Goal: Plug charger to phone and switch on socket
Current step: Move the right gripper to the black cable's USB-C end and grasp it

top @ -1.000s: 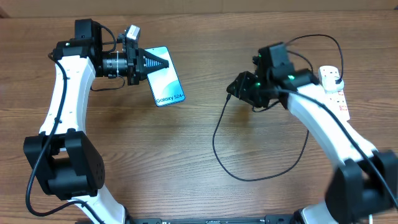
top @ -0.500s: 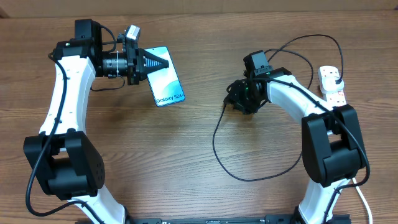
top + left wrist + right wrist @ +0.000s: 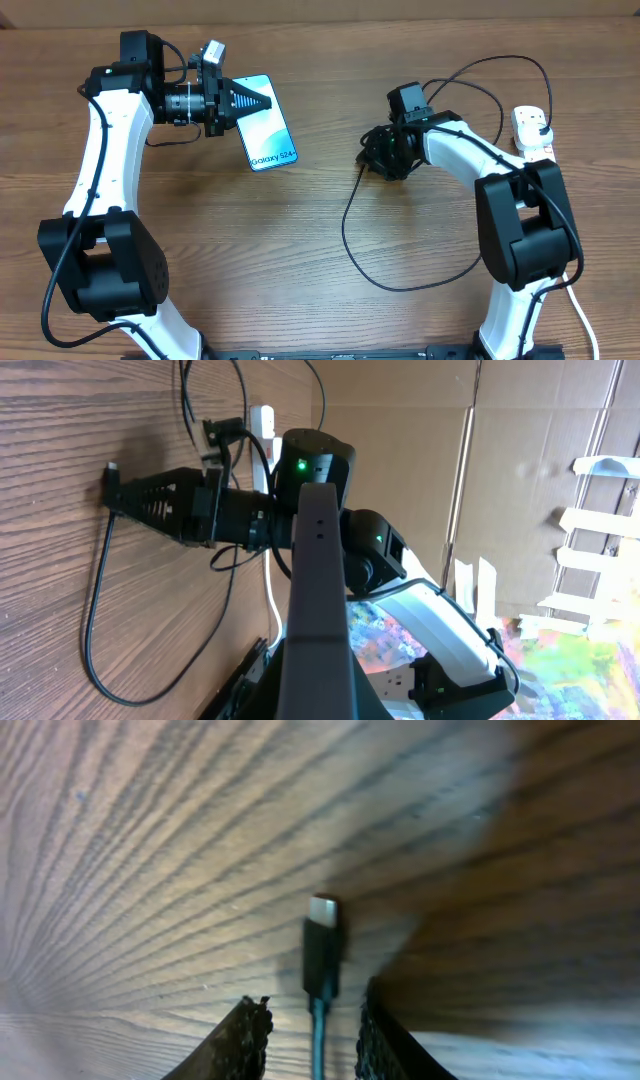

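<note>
The phone (image 3: pixel 270 140), with its light-blue screen up, is at the left. My left gripper (image 3: pixel 268 101) is shut across its top end; in the left wrist view the phone shows edge-on as a dark bar (image 3: pixel 316 590). The charger's black cable (image 3: pixel 345 225) loops over the table to a plug in the white socket (image 3: pixel 537 140) at the far right. My right gripper (image 3: pixel 368 158) is open and low over the table, with the cable's connector tip (image 3: pixel 322 935) lying between its fingers (image 3: pixel 312 1025), untouched.
The socket's thick white cord (image 3: pixel 583 310) runs down the right edge. The left wrist view looks across the table at the right arm (image 3: pixel 200 510), the socket (image 3: pixel 262 420) and the cable loop (image 3: pixel 95 650), with cardboard behind.
My right arm has swung its wrist left and brought the open gripper down around the cable's connector end. The left arm and the phone have not moved.
</note>
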`<state>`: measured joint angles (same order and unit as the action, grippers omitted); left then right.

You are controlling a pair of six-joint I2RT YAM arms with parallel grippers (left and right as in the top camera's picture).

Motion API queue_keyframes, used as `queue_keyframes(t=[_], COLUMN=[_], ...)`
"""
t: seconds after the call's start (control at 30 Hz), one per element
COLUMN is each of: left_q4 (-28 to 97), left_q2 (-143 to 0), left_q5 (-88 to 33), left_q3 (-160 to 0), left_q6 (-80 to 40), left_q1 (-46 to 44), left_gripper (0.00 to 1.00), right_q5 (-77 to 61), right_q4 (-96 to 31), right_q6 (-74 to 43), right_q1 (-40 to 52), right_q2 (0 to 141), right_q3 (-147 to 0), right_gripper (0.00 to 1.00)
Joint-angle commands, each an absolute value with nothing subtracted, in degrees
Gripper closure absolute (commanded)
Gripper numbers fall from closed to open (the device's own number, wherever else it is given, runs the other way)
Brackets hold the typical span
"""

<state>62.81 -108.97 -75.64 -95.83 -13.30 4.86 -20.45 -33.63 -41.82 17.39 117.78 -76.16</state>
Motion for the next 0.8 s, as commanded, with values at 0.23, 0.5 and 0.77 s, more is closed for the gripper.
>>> queue_keyframes(t=[0.23,0.5,0.77], left_q4=[62.78,62.85,63.0], left_q2=[-108.31,-108.31,-108.31], left_q5=[-77.34,-77.34,-77.25], left_q3=[-96.62,-96.62,-96.62], left_q6=[-12.4,-12.4,-12.4], left_q1=[4.56,4.51,4.51], left_gripper=[0.96,0.96,0.96], right_q5=[-19.05,-17.8,-24.95], right_q4=[-32.82,-32.82,-31.55], right_q6=[-42.26,-41.69,-28.05], right_q1=[18.74,18.76,18.74], right_q2=[120.57,120.57,118.87], right_q3=[-76.84,-76.44,-76.55], right_gripper=[0.77,0.96,0.96])
